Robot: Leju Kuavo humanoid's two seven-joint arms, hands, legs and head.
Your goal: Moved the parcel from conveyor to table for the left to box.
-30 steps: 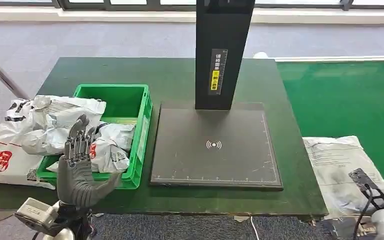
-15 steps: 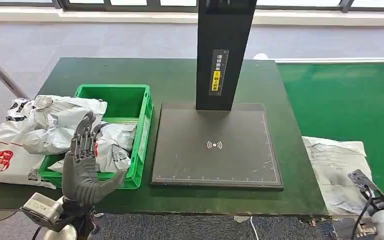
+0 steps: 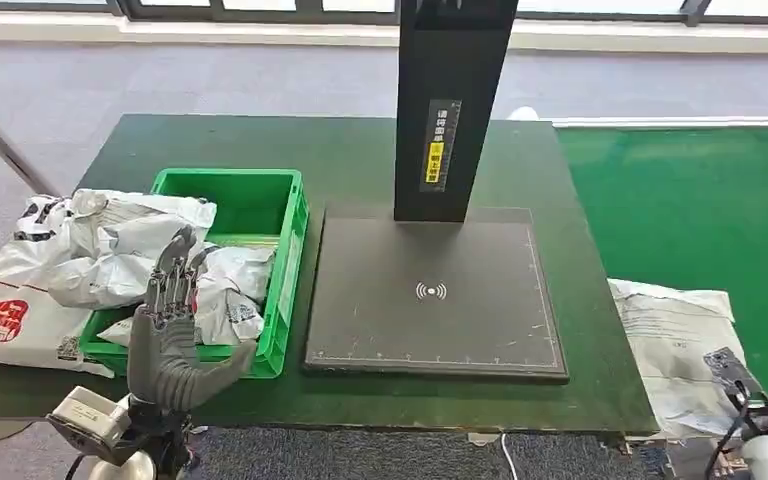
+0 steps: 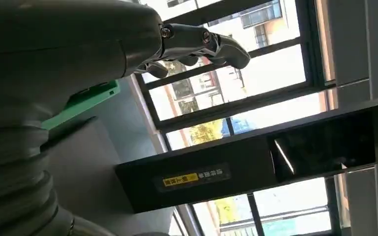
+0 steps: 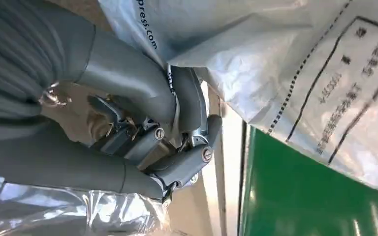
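The parcel (image 3: 675, 350) lies flat at the near edge of the green conveyor (image 3: 700, 200), just beside the right edge of the table (image 3: 360, 150), its near end reaching toward me. It is a pale grey plastic mailer, wrinkled and soft, with a printed label in a dashed frame on its top face; the right wrist view shows blurred characters on that label and part of a web address near the edge. I judge it light and floppy, likely to sag when lifted by one end.

My right hand (image 5: 177, 142) is at the parcel's near edge. In the right wrist view my thumb and fingers (image 5: 197, 157) are curled in together with the mailer's edge pressed against them, and I take this as a pinch on the plastic, though the exact contact is partly hidden. Holding the nearest edge makes sense: it is the part I can reach without leaning over the belt.

My left hand (image 3: 170, 330) stands upright in front of the green bin (image 3: 290, 260), fingers straight and apart, thumb out, with nothing in it. I judge it is waiting there to take the parcel once it lands on the table. The bin already holds crumpled white bags (image 3: 220, 290), and more lie heaped on the table beside it. The dark scanner pad (image 3: 430, 290), with its black post (image 3: 450, 100), sits between bin and conveyor.
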